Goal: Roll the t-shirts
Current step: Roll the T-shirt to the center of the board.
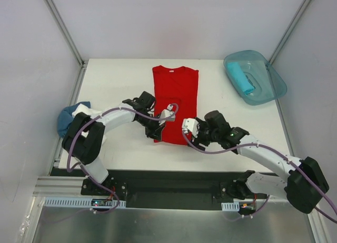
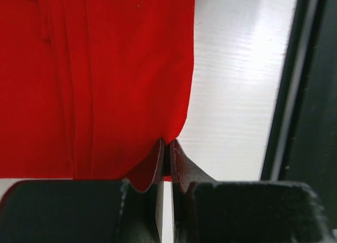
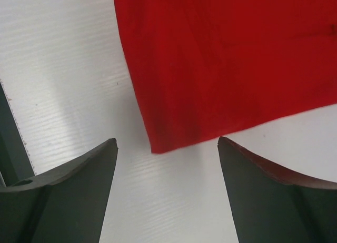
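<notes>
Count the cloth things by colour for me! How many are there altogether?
red t-shirt: 1
blue cloth bundle: 1
turquoise roll in the tub: 1
white cloth: 1
Total: 4

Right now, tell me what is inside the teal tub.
One rolled turquoise t-shirt lies inside the tub. Anything beneath that roll is covered and cannot be seen.

Wears white shells and black joint housings on left arm (image 1: 113, 118) and right arm (image 1: 268, 154) alike. Carries a lilac cable (image 1: 215, 151) looped along each. Glows green from a small light (image 1: 230, 133) at 4 o'clock in the top view. Ends in matte dark, wedge-shaped fingers (image 3: 79, 185).
</notes>
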Robot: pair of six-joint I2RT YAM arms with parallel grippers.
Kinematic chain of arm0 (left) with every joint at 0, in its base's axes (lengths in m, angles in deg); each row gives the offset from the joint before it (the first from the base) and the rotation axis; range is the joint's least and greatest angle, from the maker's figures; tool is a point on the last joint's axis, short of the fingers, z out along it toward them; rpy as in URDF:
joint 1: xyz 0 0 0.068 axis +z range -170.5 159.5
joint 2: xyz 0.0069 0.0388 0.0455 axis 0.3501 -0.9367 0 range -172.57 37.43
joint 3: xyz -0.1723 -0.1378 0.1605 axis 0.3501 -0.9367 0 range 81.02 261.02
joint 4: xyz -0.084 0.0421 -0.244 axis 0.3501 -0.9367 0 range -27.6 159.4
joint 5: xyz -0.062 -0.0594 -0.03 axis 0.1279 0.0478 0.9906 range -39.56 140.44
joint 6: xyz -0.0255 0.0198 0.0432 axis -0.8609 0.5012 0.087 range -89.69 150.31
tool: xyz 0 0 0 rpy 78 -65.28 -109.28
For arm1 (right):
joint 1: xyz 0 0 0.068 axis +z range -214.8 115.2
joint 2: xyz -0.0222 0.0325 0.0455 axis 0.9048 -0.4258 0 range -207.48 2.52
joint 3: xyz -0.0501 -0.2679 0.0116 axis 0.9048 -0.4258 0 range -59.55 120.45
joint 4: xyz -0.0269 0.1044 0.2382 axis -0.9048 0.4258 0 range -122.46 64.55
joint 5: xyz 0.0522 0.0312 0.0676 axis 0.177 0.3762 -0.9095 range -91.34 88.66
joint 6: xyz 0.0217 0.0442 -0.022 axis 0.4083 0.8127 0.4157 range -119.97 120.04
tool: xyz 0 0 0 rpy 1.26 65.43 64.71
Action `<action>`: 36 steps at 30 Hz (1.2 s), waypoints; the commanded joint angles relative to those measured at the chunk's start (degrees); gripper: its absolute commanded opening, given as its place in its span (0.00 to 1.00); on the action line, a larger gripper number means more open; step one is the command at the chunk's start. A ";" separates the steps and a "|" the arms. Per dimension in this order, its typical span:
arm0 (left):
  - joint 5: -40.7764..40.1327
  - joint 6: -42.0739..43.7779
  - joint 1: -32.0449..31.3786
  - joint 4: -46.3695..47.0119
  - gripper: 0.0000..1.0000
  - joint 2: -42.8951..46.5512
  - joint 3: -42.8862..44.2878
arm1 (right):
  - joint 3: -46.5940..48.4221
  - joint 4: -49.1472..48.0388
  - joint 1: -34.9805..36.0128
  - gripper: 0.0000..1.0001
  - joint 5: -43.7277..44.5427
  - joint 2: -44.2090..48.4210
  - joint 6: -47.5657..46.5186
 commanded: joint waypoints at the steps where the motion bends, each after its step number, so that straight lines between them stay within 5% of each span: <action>1: 11.03 -7.88 1.12 -4.14 0.00 -2.22 2.96 | 0.34 -6.90 3.62 0.81 0.61 -1.93 -3.52; 13: 19.38 -13.86 6.57 -4.22 0.00 -5.04 6.21 | 0.61 -9.00 8.29 0.84 0.69 -7.73 -2.56; 22: 20.53 -13.78 7.19 -4.31 0.00 -4.25 4.72 | -1.50 -16.22 8.82 0.84 9.31 -10.54 -4.32; 36: 22.73 -14.31 9.21 -5.01 0.00 -4.69 5.86 | 2.19 -13.31 10.49 0.74 9.92 -16.87 -8.71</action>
